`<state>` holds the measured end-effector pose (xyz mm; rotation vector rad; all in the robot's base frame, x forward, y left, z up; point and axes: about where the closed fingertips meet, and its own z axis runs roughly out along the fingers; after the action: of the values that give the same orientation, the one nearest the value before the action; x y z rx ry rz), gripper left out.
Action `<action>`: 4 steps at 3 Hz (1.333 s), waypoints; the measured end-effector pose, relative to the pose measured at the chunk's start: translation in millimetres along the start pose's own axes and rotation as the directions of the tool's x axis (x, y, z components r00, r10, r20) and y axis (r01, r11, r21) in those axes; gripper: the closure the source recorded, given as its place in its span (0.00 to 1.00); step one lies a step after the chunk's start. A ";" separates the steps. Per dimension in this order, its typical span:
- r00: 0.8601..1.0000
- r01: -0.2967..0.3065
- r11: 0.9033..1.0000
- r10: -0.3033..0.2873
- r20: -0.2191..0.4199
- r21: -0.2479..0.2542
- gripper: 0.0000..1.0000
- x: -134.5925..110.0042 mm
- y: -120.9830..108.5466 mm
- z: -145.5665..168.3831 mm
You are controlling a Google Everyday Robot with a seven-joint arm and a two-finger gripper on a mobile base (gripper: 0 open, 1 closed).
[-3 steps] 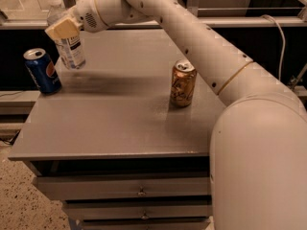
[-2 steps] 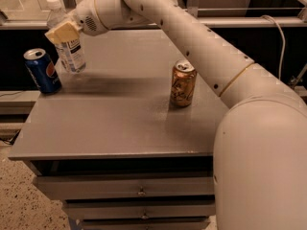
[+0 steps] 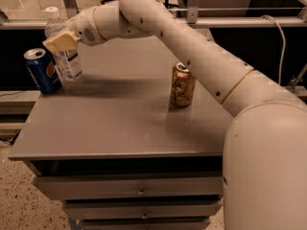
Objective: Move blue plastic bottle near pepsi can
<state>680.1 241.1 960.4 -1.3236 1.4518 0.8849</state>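
The blue plastic bottle (image 3: 67, 61), clear with a white cap and a white label, stands upright at the far left of the grey table (image 3: 115, 128). The pepsi can (image 3: 42, 71), dark blue with a silver top, stands just left of it, almost touching, at the table's left edge. My gripper (image 3: 60, 42) reaches in from the right and is opening around the bottle's upper body, its tan pads covering the bottle's shoulder. The bottle's base is at or just above the tabletop.
An orange-brown can (image 3: 183, 85) stands upright right of the table's centre, under my arm (image 3: 192, 51). Drawers (image 3: 139, 188) sit below the table's front edge. A rail and dark shelving run behind the table.
My gripper and the bottle have shifted slightly down and left, closer to the pepsi can. Both cans have stayed put.
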 end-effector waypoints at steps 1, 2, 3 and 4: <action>1.000 0.020 1.000 -0.020 0.000 -0.015 0.30 8.9 3.2 0.5; 0.999 0.043 0.998 -0.043 -0.002 -0.041 0.05 15.5 7.8 -1.4; 0.998 0.066 0.995 -0.066 -0.003 -0.071 0.00 19.1 10.8 -2.4; 0.997 0.076 0.994 -0.076 0.000 -0.084 0.00 20.1 12.1 -2.0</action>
<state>668.5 235.1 940.8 -1.4338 1.3703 0.9028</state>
